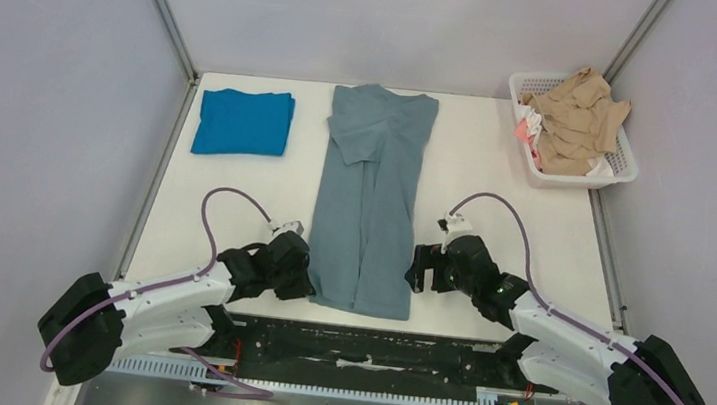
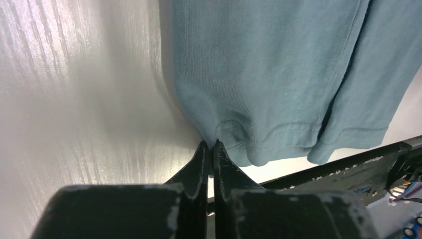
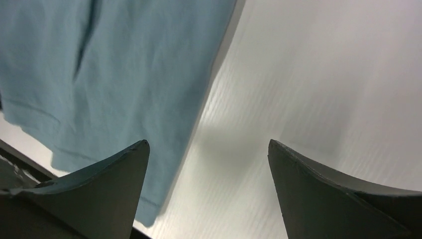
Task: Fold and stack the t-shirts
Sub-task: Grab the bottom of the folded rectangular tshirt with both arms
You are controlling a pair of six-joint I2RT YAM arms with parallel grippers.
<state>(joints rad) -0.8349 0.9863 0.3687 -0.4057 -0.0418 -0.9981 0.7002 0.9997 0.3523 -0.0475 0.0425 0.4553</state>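
Both arms reach low and forward, flanking the hem of the grey-blue t-shirt (image 1: pixel 369 204), which lies lengthwise on the table (image 1: pixel 498 177). The left pincer (image 2: pixel 213 145) is clamped on the hem's left corner, where the cloth puckers. The right pincer (image 3: pixel 209 142) stands apart at the hem's right edge, one finger over the cloth. From above, the fingertips are in view. The cobalt t-shirt (image 1: pixel 242 122) lies folded left of the grey-blue t-shirt's collar.

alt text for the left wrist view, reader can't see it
Left gripper, fingers shut, tips at the hem corner of a grey-blue t-shirt lying on a white table. Whether it pinches cloth is unclear.
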